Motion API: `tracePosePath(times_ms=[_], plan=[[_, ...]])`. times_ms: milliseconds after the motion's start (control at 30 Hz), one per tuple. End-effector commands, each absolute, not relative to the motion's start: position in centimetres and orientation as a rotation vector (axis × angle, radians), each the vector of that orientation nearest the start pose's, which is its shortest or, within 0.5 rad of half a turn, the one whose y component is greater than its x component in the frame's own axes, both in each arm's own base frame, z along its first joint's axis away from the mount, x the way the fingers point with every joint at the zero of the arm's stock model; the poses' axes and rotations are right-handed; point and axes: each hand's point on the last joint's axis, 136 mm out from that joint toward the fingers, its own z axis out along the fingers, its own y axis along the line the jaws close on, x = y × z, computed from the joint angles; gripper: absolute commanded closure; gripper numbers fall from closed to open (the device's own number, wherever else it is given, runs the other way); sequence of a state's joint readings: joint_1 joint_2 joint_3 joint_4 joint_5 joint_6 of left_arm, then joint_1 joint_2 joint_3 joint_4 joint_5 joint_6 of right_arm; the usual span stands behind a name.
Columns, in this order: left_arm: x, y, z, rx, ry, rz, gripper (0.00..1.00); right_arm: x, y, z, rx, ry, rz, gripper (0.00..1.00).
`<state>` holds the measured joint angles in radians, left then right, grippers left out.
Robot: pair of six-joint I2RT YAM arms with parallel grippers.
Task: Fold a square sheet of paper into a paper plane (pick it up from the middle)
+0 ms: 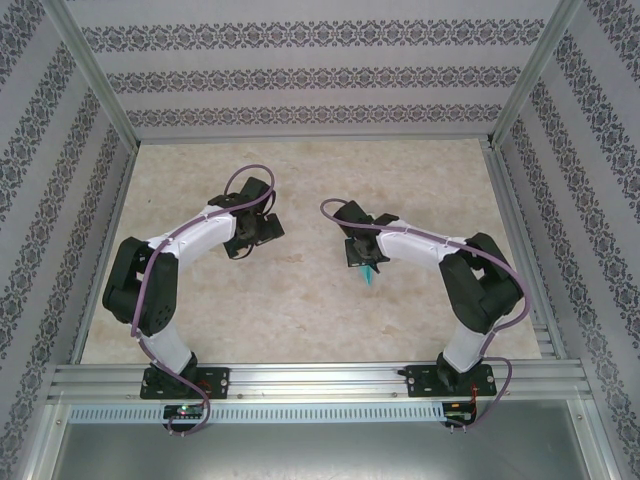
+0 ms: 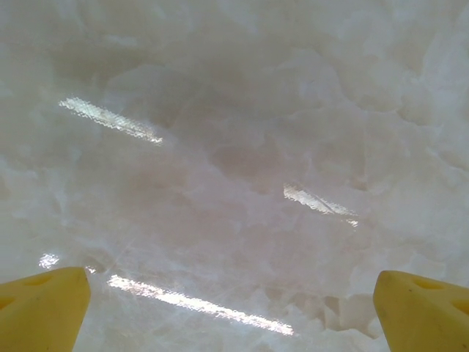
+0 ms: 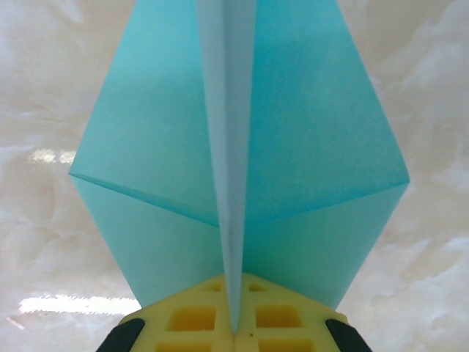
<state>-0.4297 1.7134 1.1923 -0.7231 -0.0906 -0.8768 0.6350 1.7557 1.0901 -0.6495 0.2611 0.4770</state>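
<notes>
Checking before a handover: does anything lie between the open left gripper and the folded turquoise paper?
Nothing visible does: only marbled tabletop lies between the left gripper and the folded turquoise paper, pinched at its centre crease by the right gripper.

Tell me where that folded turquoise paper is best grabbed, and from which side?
Pinch the paper plane by its centre crease, coming in along the fold from its end: the layers stack there into a likely stiffer ridge, while the wings splay thin either side. The right gripper is shut there.

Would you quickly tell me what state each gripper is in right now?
Left gripper: open, holding nothing.
Right gripper: shut on the folded turquoise paper sheet, pinched along its centre crease.
</notes>
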Motion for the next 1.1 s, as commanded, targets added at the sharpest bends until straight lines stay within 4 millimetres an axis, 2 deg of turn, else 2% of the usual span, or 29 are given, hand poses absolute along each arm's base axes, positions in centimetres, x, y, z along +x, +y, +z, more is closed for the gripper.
tracePosePath(times_ms=[0,267,433,700,800,900,1000,1067], plan=[[34.7,-13.7,7.5,-0.650,2.758,-0.170,0.00,31.6,17.4,2.8,-0.234,2.787,-0.223,0.96],[34.7,-13.7,7.2,-0.645,2.771,-0.163,0.00,31.5,18.2,1.7,-0.196,2.801,-0.184,0.87],[34.7,-13.7,7.2,-0.641,2.772,-0.153,0.00,31.1,18.4,0.5,-0.152,2.820,-0.160,0.87],[34.6,-13.4,7.1,-0.637,2.777,-0.139,0.00,30.2,17.5,-1.8,-0.066,2.809,-0.143,0.87],[34.6,-13.4,7.2,-0.635,2.774,-0.137,0.00,30.7,17.2,-0.7,-0.045,2.770,-0.155,0.91],[34.8,-13.3,7.5,-0.630,2.764,-0.141,0.00,32.2,17.4,1.5,-0.031,2.709,-0.120,0.95],[35.1,-13.0,8.2,-0.625,2.749,-0.138,0.00,34.5,17.4,3.6,-0.001,2.667,-0.051,0.95],[35.4,-12.7,8.7,-0.622,2.735,-0.137,0.00,36.1,17.3,4.1,0.024,2.665,-0.002,0.96]])
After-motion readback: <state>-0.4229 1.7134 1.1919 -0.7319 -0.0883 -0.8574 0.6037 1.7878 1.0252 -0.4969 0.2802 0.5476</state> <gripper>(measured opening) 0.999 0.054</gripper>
